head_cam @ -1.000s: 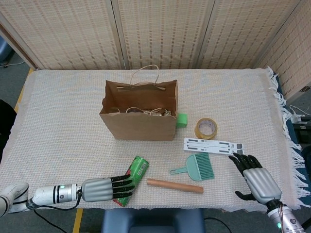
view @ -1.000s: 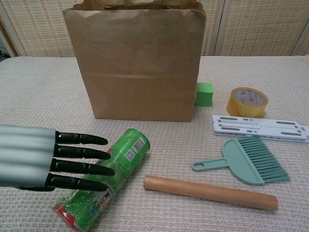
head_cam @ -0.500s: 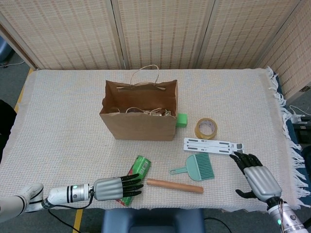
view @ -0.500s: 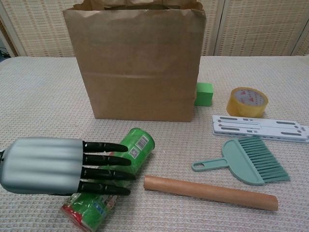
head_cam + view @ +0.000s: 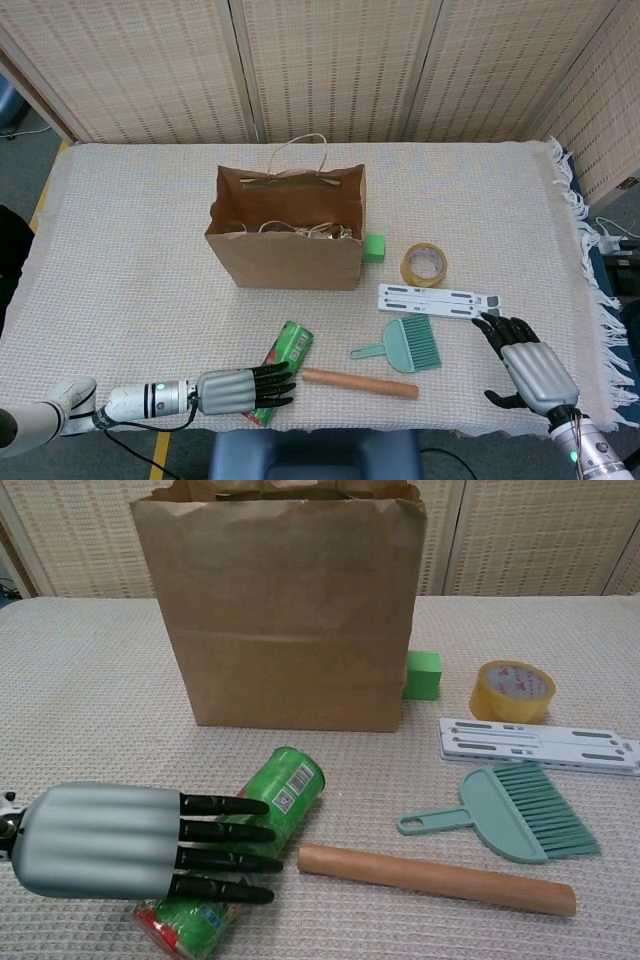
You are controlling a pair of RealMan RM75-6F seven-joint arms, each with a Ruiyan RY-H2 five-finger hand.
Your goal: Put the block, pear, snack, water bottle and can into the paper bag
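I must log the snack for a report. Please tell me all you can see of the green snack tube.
The green snack tube is a glossy cylinder with a white barcode label and a red near end. It lies on its side on the woven tablecloth, in front of the brown paper bag. The left hand lies over it, fingers straight.

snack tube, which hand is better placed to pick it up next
Left. The left hand lies over the snack tube, fingers across it; the right hand sits past the brush.
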